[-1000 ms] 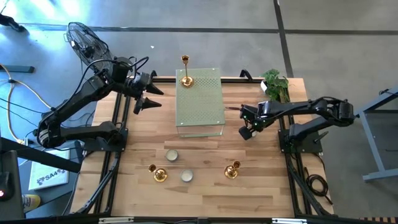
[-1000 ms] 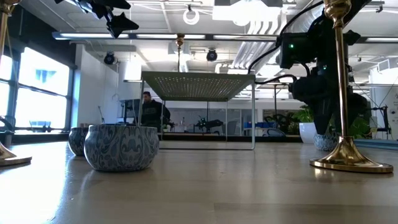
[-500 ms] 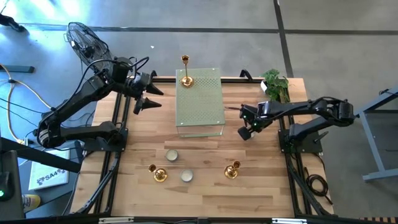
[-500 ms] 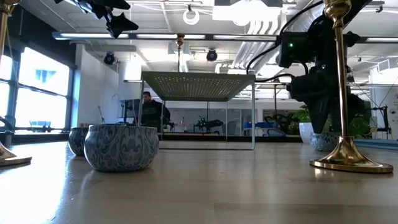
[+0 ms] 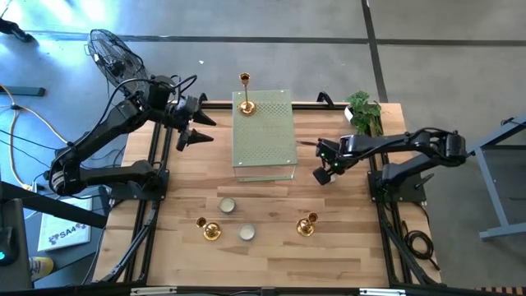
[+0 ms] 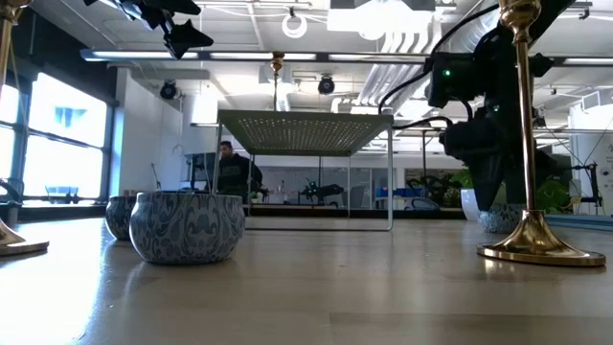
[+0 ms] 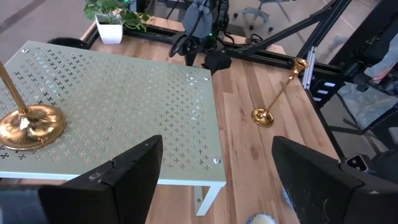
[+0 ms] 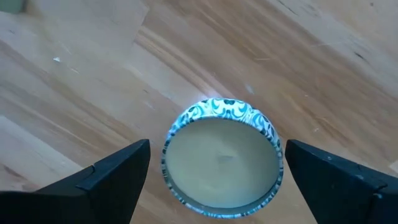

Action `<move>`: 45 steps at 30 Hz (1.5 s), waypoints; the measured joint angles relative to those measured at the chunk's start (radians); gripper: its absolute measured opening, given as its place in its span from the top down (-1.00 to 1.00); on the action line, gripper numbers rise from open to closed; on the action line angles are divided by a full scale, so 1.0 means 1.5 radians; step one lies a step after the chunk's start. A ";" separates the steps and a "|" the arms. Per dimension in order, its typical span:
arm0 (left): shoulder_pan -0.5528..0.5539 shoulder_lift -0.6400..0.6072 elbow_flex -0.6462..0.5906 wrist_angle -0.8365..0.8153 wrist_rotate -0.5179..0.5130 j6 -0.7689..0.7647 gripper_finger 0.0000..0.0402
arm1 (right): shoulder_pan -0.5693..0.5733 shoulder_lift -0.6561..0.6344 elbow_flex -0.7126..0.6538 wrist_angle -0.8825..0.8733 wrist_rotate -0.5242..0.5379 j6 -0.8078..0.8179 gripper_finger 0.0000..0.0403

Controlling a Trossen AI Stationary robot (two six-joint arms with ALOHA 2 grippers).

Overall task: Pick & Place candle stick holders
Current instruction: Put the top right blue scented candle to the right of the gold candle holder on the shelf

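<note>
One gold candle stick holder [image 5: 245, 105] stands by its round base on the pale green slab [image 5: 265, 136]. Two more stand on the table near the front [image 5: 210, 230] [image 5: 306, 224], with two low cups [image 5: 226, 205] [image 5: 246, 233] between them. My right gripper [image 5: 322, 174] hangs open, pointing down over a third cup [image 8: 221, 158], blue-patterned outside and cream within. Its fingers stand on either side of the cup without touching it. My left gripper [image 5: 193, 127] waits open in the air left of the slab.
A potted plant [image 5: 362, 111] stands at the far right corner, and black rails [image 5: 156, 189] run along both table sides. A fan [image 5: 111, 53] stands off the far left corner. The slab stands on legs, with a gap beneath it [image 6: 306, 192].
</note>
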 joint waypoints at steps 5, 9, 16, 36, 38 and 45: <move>0.000 0.000 0.000 0.000 0.000 0.000 -0.49 | 0.000 0.039 0.000 -0.001 -0.007 -0.012 -0.83; 0.000 0.000 0.000 0.000 0.000 0.000 -0.49 | 0.000 0.065 0.002 0.000 -0.015 -0.025 -0.83; 0.000 0.000 0.000 0.000 -0.001 0.000 -0.49 | 0.000 0.074 0.008 -0.003 -0.008 -0.039 -0.64; 0.000 0.000 0.000 0.000 -0.001 0.000 -0.49 | 0.010 0.064 0.014 -0.024 -0.018 -0.055 -0.41; 0.000 0.000 0.000 0.000 -0.001 0.000 -0.49 | 0.019 0.055 0.030 -0.055 -0.019 -0.054 -0.41; 0.000 0.000 0.000 0.000 -0.001 0.004 -0.49 | 0.047 0.027 0.144 -0.219 0.044 -0.039 -0.41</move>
